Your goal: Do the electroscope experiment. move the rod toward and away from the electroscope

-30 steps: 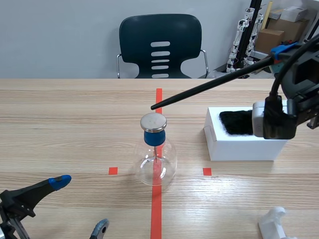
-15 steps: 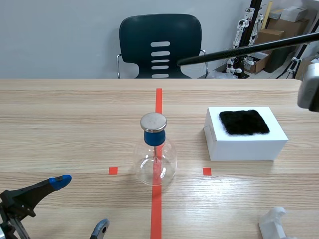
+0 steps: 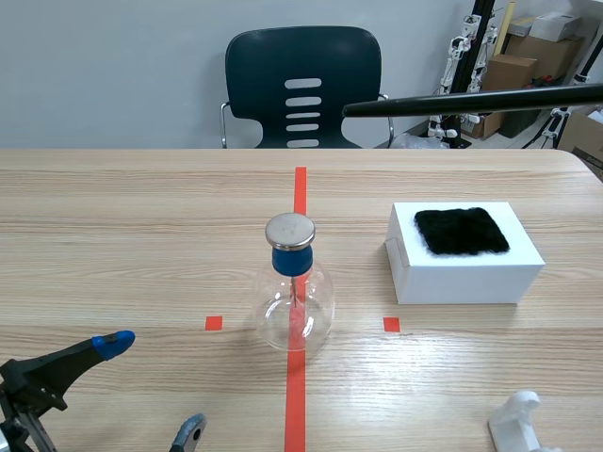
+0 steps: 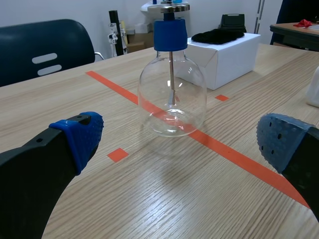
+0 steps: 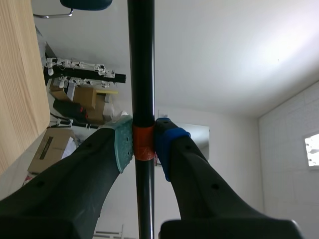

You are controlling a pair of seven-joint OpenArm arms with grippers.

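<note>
One rod (image 3: pixel 471 99) and one electroscope (image 3: pixel 294 282) are on show, and right now they sit well apart. Your right gripper (image 5: pixel 143 144) is clamped on the rod at its orange band (image 5: pixel 143 150) and holds it high, with the tip at about one o'clock from the electroscope's metal disc (image 3: pixel 289 229). I judge this to be the away half of a pass, so you have yet to bring the rod back toward the disc. Your left gripper (image 4: pixel 182 144) rests spread wide and empty at seven o'clock from the electroscope. Count also one white box (image 3: pixel 462 275) at three o'clock, one black cloth (image 3: pixel 462 231) on top of it, one dark chair (image 3: pixel 301 85) at twelve o'clock, and one white plastic piece (image 3: pixel 516 421) at four o'clock.
</note>
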